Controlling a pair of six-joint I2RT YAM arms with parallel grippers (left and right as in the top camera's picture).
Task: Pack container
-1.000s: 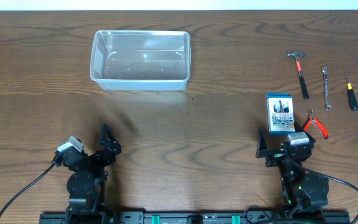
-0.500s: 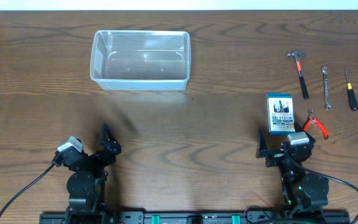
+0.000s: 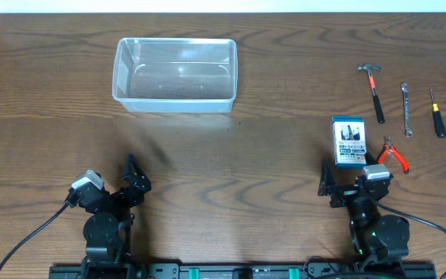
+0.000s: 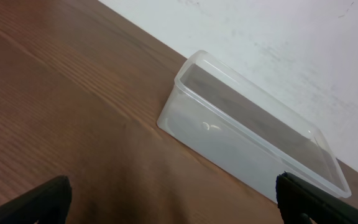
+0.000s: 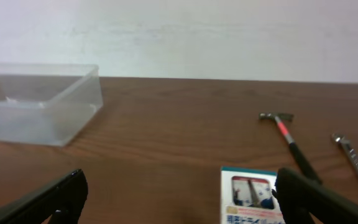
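Well, my left gripper (image 3: 135,177) is spread wide with nothing between its fingers (image 4: 42,200), which show only at the bottom corners of the wrist view. The container (image 3: 175,75) lies well ahead of it and a little to its right, sitting flat on the desk (image 3: 285,93) with its open top up and one long side turned toward me. It is a cloudy plastic bin with rounded corners and a rolled rim.

My right gripper (image 3: 341,186) is spread just as wide and also pinches nothing. From there the container is far ahead and well off to the left, well apart from me.

Just ahead of the right gripper lies a small blue-and-white box (image 3: 349,142), flat on the desk in line with the gap between my fingers. Red-handled pliers (image 3: 392,155) lie just beside that box, ahead and to the right of the gripper. Farther ahead and to the right, a hammer (image 3: 373,81), a wrench (image 3: 406,108) and a screwdriver (image 3: 437,115) lie side by side, apart from one another, their handles pointing roughly back toward me.

The desk is dark brown wood with strong grain running left to right. Beyond its far edge rises a plain pale wall (image 5: 197,37), close behind the container.
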